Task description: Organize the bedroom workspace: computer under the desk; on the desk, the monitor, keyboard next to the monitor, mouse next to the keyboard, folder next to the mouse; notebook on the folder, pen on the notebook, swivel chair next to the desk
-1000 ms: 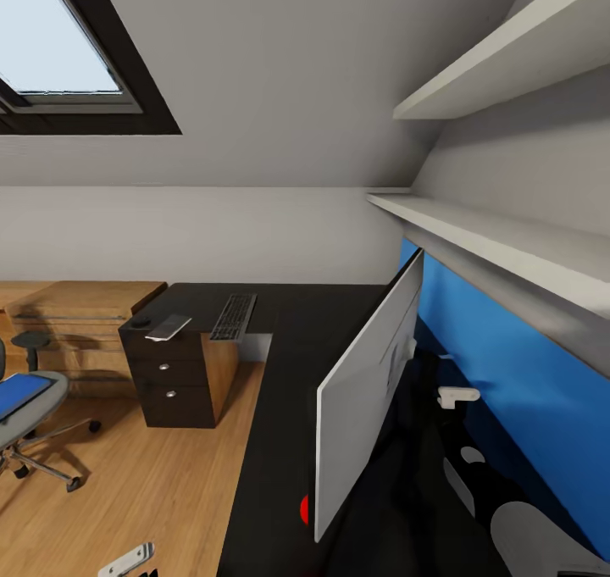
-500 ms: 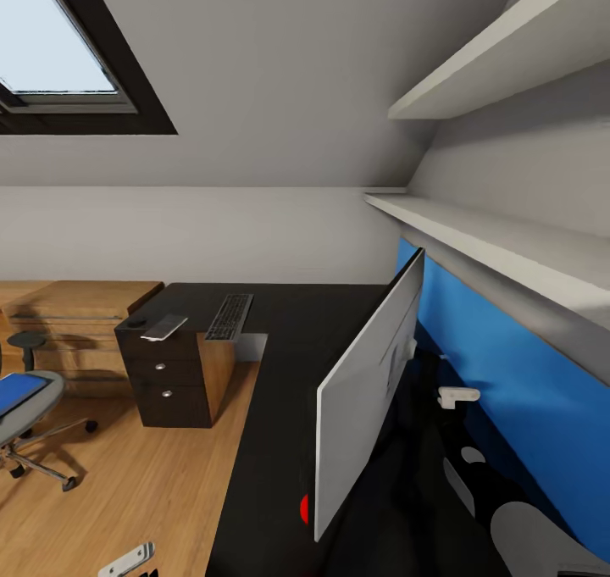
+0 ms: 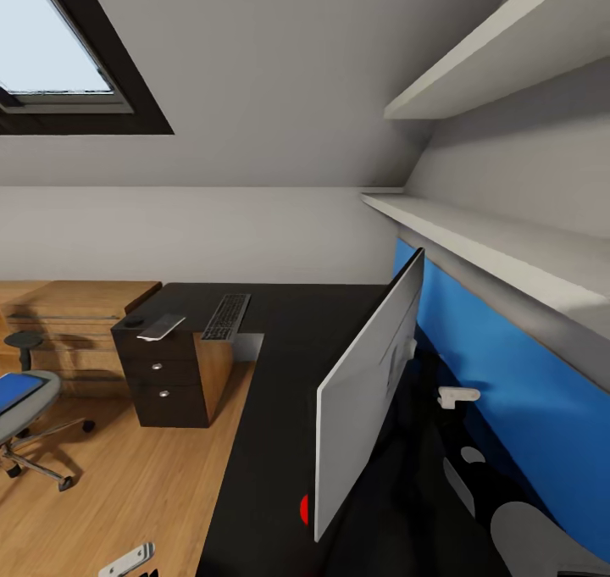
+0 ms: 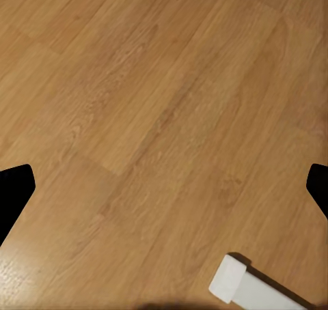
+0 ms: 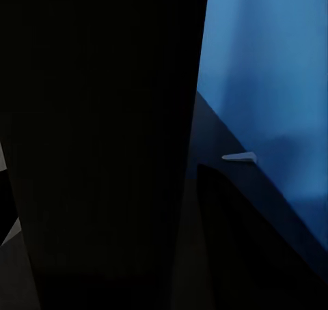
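- From the head view we look over the desk (image 3: 288, 374), its glossy black top running from the near right to a far wing above a dark drawer unit (image 3: 165, 382) with round silver knobs.
- The monitor (image 3: 368, 391) is held up in the right gripper, seen nearly edge-on with its pale back toward us; a red dot shows at its lower corner.
- The keyboard (image 3: 226, 316) lies on the far wing, at the edge nearest us, well apart from the monitor.
- Just left of the keyboard a thin book, the notebook (image 3: 162, 326), rests on the drawer-unit end of the desk, with the small dark mouse (image 3: 134, 321) beside it at the far left corner.
- The chair (image 3: 25, 407) stands on the wood floor (image 3: 127, 484) at the left edge of view, apart from the desk, and the blue folder (image 3: 17, 391) lies on its seat.
- A blue wall panel (image 3: 508, 374) runs behind the monitor under two pale shelves (image 3: 500, 246); a light-wood chest (image 3: 76, 323) stands behind the drawer unit.
- The left gripper (image 4: 164, 187) points at bare floor, its dark fingertips (image 4: 14, 194) spread wide at opposite edges of the wrist view with nothing between them; a white desk leg (image 4: 253, 289) shows nearby.
- The right wrist view faces dark surfaces and the blue panel; the right gripper's jaws hold the monitor.
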You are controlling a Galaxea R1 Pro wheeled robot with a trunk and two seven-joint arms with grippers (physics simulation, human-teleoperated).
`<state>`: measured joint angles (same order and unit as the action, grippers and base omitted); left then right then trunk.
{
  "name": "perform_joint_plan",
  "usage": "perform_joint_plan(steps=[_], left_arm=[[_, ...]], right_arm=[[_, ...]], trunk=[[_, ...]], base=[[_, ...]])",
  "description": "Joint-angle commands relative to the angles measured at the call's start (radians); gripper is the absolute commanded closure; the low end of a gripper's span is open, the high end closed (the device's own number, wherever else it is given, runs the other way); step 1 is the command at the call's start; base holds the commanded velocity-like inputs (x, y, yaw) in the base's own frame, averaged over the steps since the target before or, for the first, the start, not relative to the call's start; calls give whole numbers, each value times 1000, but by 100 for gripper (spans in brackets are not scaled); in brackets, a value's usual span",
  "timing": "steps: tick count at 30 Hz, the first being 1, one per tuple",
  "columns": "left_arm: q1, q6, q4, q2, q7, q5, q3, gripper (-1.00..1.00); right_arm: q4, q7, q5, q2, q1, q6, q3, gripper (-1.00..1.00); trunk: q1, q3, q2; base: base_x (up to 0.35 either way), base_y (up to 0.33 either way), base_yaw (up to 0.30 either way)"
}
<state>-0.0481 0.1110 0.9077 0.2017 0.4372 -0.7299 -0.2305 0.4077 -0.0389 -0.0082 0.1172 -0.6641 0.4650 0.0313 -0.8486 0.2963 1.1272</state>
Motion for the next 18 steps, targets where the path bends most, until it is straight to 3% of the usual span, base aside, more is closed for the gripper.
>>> perform_joint_plan(steps=[1, 8, 9, 18], left_arm=[[-1, 2, 2, 2, 9, -5, -4, -100], [-1, 2, 2, 2, 10, -5, -4, -100], [-1, 1, 2, 1, 10, -5, -4, -100], [0, 1, 2, 1, 11, -5, -4, -100]], right_arm=[[-1, -3, -4, 1, 0, 4, -10, 100], [-1, -1, -4, 1, 0, 4, -10, 100], [-1, -1, -4, 1, 0, 3, -10, -100], [-1, -1, -4, 1, 0, 1, -10, -100]], trunk=[[0, 1, 1], [0, 1, 1], [0, 1, 1], [0, 1, 1]], base=[[0, -4, 0], [0, -1, 0], [0, 0, 0], [0, 0, 0]])
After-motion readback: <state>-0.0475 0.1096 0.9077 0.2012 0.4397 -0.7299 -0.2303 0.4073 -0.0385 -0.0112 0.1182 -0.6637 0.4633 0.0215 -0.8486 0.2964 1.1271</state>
